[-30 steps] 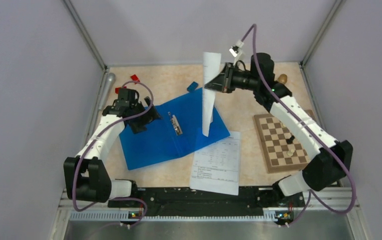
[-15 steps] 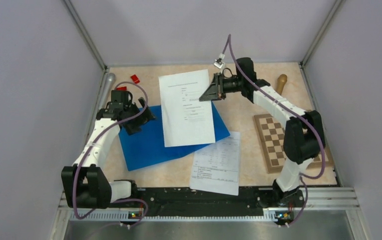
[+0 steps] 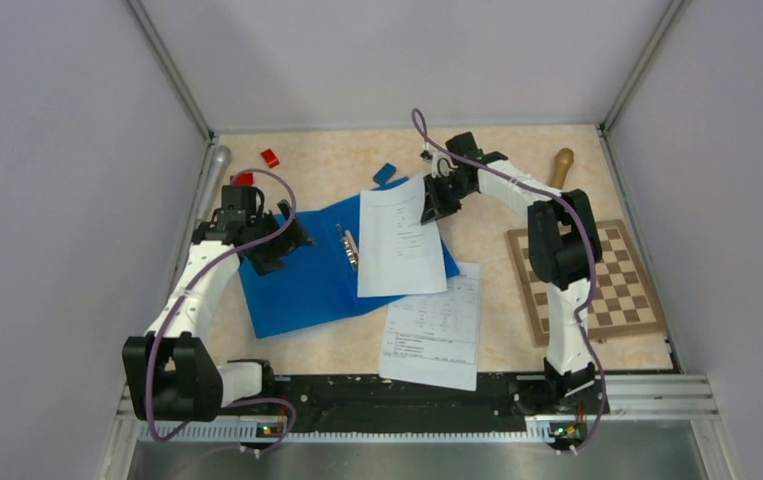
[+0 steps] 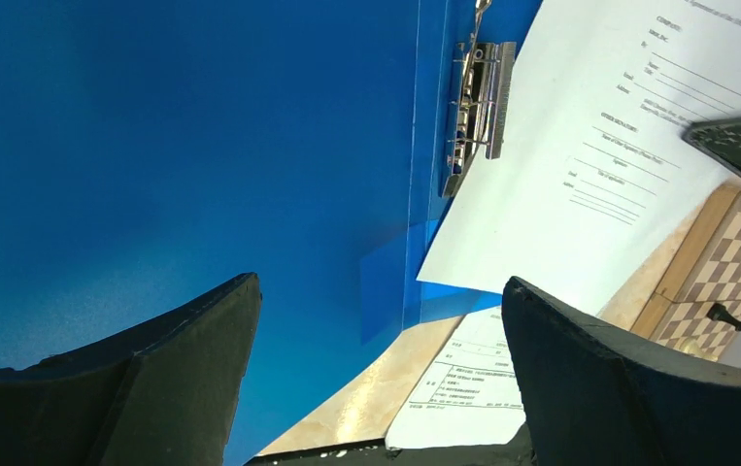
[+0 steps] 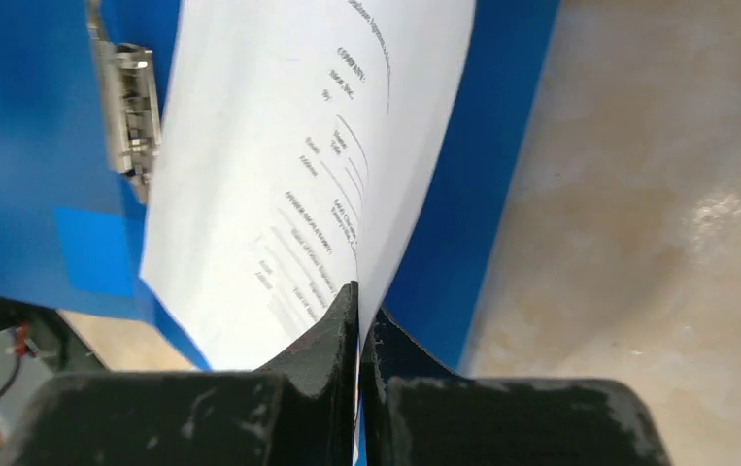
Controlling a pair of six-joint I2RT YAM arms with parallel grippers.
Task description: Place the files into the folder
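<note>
White sheet [image 3: 400,240] — dangling upright a second ago — now drapes over the right half of the open folder [image 3: 297,285], still pinched in my right gripper [image 5: 358,291]; left gripper [image 4: 381,283] gapes, second sheet [image 3: 437,335] waits nearer.

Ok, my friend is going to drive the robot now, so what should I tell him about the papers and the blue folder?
Left gripper: open, holding nothing, above the left half of the folder.
Right gripper: shut on the right edge of the held sheet.
The folder lies open on the table, with its metal clip in the middle.
Done: the held sheet curves over the folder's right half, beside the clip, not let go yet.
Left: release it, then fetch the second sheet, which lies on the table by the folder's near edge.
</note>
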